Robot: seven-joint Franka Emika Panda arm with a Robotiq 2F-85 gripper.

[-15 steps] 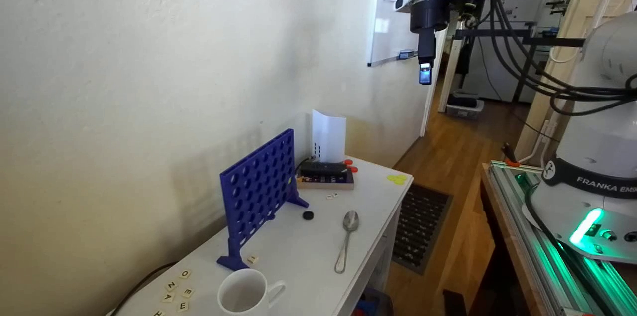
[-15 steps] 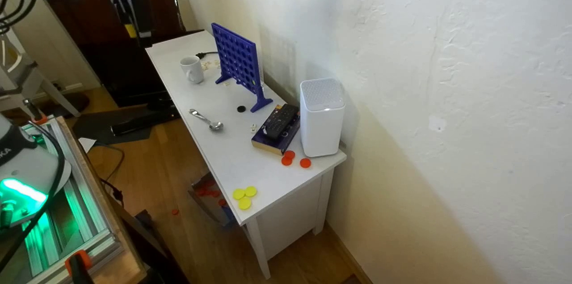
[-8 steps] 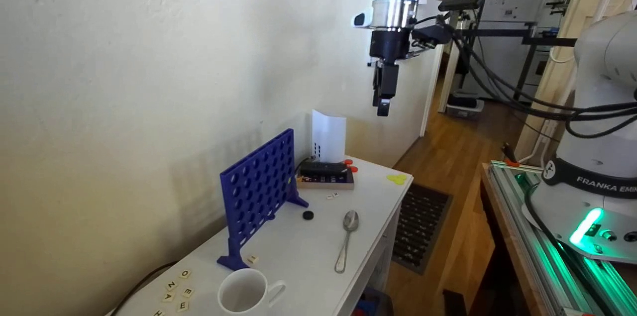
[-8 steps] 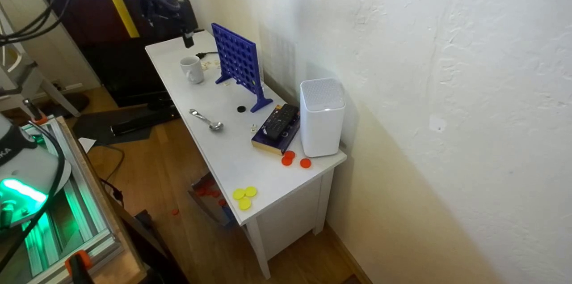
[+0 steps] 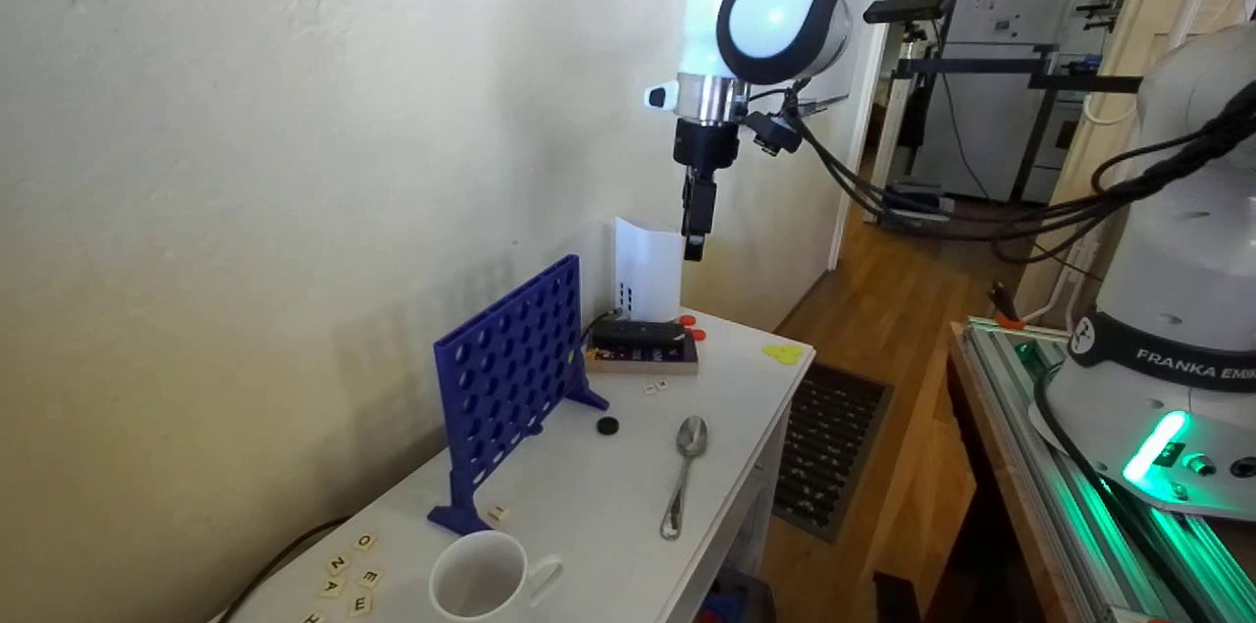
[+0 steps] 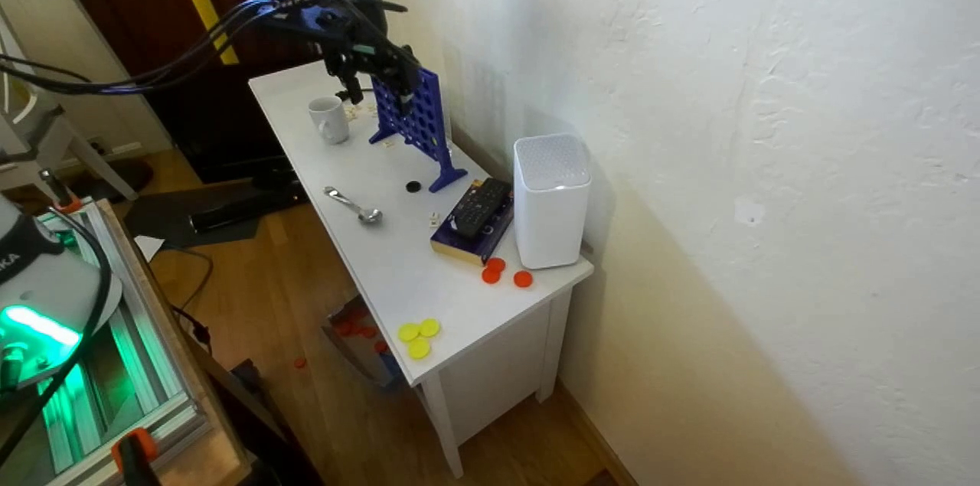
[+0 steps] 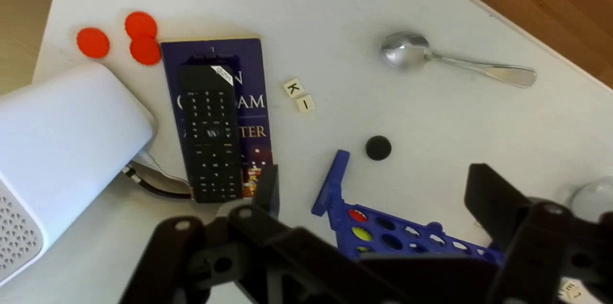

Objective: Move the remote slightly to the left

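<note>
The remote, slim and black, lies flat on a dark blue book. It shows in the wrist view [image 7: 210, 124] and in both exterior views [image 5: 638, 335] [image 6: 481, 208]. The book [image 7: 252, 103] [image 6: 458, 247] lies on the white table beside a white box-shaped device. My gripper [image 7: 373, 183] is open and empty, its two fingers wide apart. In the exterior views the gripper [image 5: 695, 245] [image 6: 380, 92] is high above the table, near the blue game rack. In the wrist view the left finger shows near the book's lower corner; the remote is left of both fingers.
The blue rack [image 5: 510, 368] [image 6: 409, 115] stands upright near the wall. The white device [image 6: 553, 203] stands close behind the book. A spoon [image 7: 459, 62], a black disc [image 7: 378, 147], red discs [image 7: 93, 43], yellow discs [image 6: 419, 333], letter tiles [image 7: 299, 95] and a white mug [image 6: 329, 120] are on the table.
My arm has swung in over the table and the gripper has come down, from high at the right toward the rack and book. The remote and the table objects have not moved.
</note>
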